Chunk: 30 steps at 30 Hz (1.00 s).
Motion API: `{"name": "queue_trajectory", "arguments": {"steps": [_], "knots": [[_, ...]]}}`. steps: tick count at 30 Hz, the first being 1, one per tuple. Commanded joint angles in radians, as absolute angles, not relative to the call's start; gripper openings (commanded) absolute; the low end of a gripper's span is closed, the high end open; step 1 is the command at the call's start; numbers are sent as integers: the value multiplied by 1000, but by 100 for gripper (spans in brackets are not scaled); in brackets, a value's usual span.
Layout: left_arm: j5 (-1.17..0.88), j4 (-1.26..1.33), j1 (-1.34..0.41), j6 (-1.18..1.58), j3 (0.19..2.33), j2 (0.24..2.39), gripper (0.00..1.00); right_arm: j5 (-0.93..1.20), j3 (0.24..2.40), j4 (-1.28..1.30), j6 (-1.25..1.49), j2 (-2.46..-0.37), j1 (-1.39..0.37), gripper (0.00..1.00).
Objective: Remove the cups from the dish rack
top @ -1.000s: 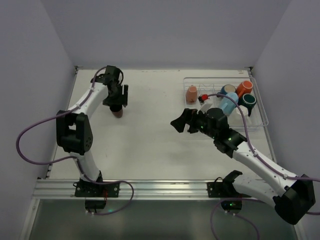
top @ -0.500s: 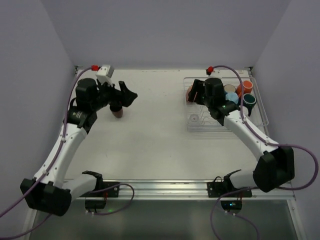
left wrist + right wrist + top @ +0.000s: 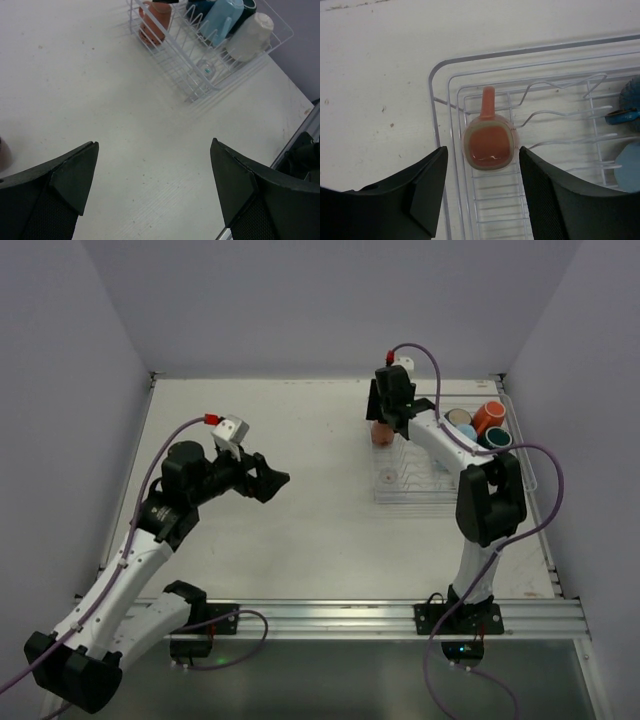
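Observation:
The white wire dish rack point(image 3: 420, 487) stands at the table's far right. In its far left corner a salmon-pink cup point(image 3: 488, 141) sits with its handle pointing away. My right gripper point(image 3: 482, 148) hangs over it, open, jaws on either side. The right finger is at the cup's side, and a narrow gap shows at the left finger. Orange point(image 3: 489, 416), dark teal point(image 3: 496, 439), light blue point(image 3: 465, 433) and white point(image 3: 458, 417) cups crowd the rack's far right. A clear glass tumbler point(image 3: 205, 68) stands in the rack point(image 3: 197, 87). My left gripper point(image 3: 153, 145) is wide open over bare table, holding nothing.
A sliver of a brownish cup point(image 3: 2, 152) shows at the left edge of the left wrist view, standing on the table. The metal rail point(image 3: 320, 618) runs along the near edge. Purple walls close in on three sides.
My left arm drew back from the brownish cup toward the table's middle and its jaws opened fully. My right arm swung to the rack's far left corner and its jaws narrowed around the salmon-pink cup.

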<state>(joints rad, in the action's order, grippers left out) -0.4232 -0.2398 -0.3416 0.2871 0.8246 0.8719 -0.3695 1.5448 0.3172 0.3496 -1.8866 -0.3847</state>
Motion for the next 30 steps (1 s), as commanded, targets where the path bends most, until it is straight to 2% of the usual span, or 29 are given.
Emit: {"name": "queue_trajectory", "arguments": {"steps": [1,8,12,21,24,25,26,29,30], "knots": [[-348,-275,-420,235,845,850,100,-434,1617,353,322,-1899,-373,62],[-301,-298,-466,221,856,842,100,-434,1595,361,334,-1933,-368,62],[-298,-299,-472,221,856,847,100,-408,1606,362,330,-1970,-364,67],[-279,-295,-471,219,854,862,100,-367,1672,371,313,-2034,-356,66],[-275,-293,-471,222,854,865,100,-374,1675,371,307,-2039,-354,54],[-273,-291,-471,222,853,868,100,-379,1672,370,305,-2033,-354,41],[-272,-287,-471,222,854,868,100,-385,1671,370,304,-2016,-354,35],[-279,-275,-469,232,850,870,100,-397,1643,338,293,-1942,-354,24],[-285,-269,-469,236,851,870,100,-400,1632,325,291,-1918,-354,23]]}}
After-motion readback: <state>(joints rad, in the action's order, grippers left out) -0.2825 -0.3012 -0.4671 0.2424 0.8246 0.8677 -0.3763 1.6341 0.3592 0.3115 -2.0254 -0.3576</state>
